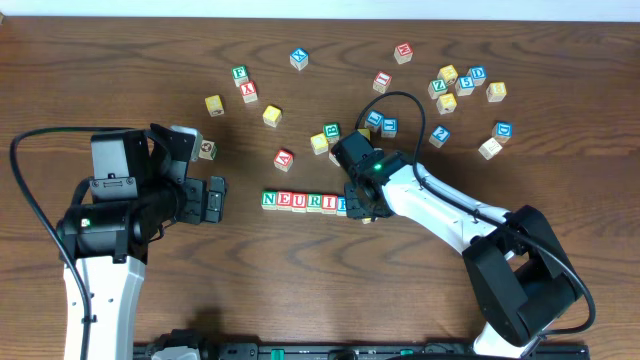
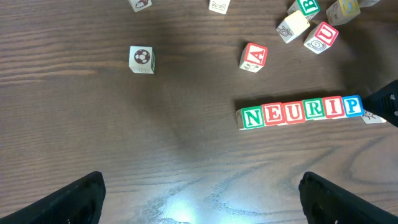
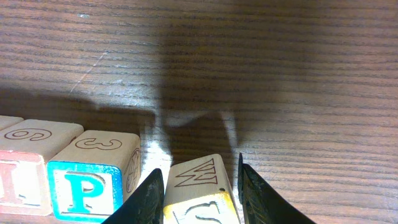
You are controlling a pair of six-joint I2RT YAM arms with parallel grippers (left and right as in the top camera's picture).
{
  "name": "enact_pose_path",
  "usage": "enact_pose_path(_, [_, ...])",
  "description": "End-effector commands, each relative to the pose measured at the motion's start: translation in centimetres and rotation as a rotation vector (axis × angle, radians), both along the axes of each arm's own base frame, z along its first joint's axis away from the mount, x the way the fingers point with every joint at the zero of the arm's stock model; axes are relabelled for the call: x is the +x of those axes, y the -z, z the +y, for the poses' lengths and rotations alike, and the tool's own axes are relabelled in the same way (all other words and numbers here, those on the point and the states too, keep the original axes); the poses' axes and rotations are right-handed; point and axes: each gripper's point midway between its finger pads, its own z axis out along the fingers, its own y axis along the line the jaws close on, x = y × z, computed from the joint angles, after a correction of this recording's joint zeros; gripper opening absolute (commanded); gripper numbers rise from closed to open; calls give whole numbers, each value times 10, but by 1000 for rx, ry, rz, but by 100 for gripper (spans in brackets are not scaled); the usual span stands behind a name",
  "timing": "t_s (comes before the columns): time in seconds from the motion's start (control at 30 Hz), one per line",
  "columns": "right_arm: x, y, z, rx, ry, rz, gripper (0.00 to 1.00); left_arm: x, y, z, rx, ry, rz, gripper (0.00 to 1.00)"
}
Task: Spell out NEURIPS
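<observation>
My right fingers (image 3: 144, 200) pinch the S cube (image 3: 198, 185) by its side faces — light, rigid wood, I'd judge, slightly slick; left fingers (image 2: 76, 202) gape wide, empty, over the desk (image 2: 186, 168).

A dark wood-grained surface (image 1: 100, 60) is seen. Spare cubes are scattered over its far half, from ten to two o'clock in the overhead view, with a loose cluster (image 1: 462, 82) gathered at two o'clock. In the left wrist view, a red-bordered A cube (image 2: 253, 57) is shown, and a ball-pictured cube (image 2: 142, 58) is placed at its nine o'clock, well apart.
</observation>
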Motion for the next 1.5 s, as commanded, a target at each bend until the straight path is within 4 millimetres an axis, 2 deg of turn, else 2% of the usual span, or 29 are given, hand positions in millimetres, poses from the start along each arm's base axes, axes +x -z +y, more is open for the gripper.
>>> enact_pose_path(0.0, [6, -12, 3, 7, 4, -42, 33, 2, -9, -1, -1, 12, -27, 98])
enact_pose_path(0.7, [28, -17, -1, 12, 36, -123, 39, 2, -9, -1, -2, 13, -27, 98])
enact_pose_path(1.0, [45, -23, -28, -58, 92, -172, 41, 2, -9, -1, -2, 12, -27, 98])
enact_pose_path(1.23, [29, -21, -56, -117, 127, -84, 31, 2, -9, -1, -1, 12, -27, 98])
enact_pose_path(1.33, [10, -18, -62, -132, 125, 1, 26, 2, -9, -1, -2, 13, -27, 98])
enact_pose_path(1.47, [-15, -16, -64, -136, 113, 112, 13, 2, -9, -1, -1, 12, -27, 98])
